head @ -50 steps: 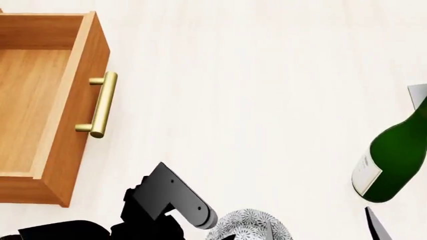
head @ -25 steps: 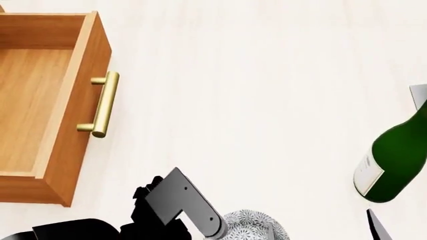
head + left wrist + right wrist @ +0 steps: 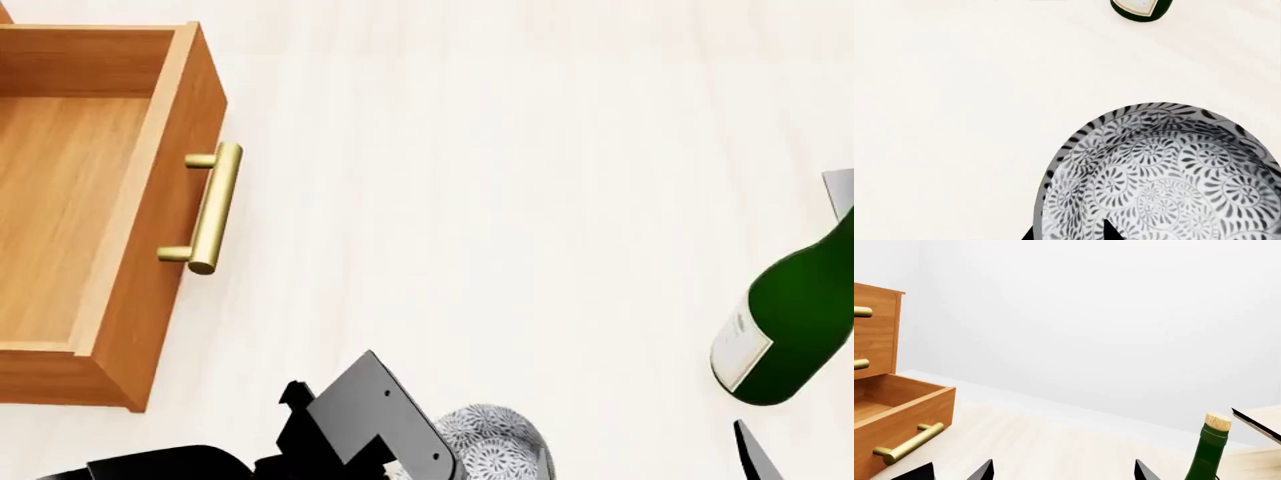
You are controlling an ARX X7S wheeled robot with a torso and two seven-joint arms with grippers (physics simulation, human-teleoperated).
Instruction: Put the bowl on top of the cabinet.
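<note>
The bowl (image 3: 1161, 175), white with a dense grey-black floral pattern, fills the lower part of the left wrist view and looks tilted. My left gripper (image 3: 1071, 234) straddles its rim, one fingertip (image 3: 1031, 235) outside and the other inside, narrowed onto the wall. In the head view the bowl (image 3: 497, 445) peeks out at the bottom edge, half covered by my left arm (image 3: 380, 410). The orange-brown cabinet (image 3: 877, 340) stands at the left, with one drawer (image 3: 80, 220) pulled out and nothing in it. My right gripper (image 3: 1062, 472) is open and holds nothing.
A green wine bottle (image 3: 787, 320) stands upright on the pale floor at the right, also in the right wrist view as the bottle (image 3: 1207, 450). The drawer's brass bar handle (image 3: 214, 208) juts to the right. A pale board edge (image 3: 1261, 422) sits beside the bottle.
My left arm has swung down and to the right in the head view, covering more of the bowl. The bowl has shifted slightly left and up. The whole view has drifted a little.
</note>
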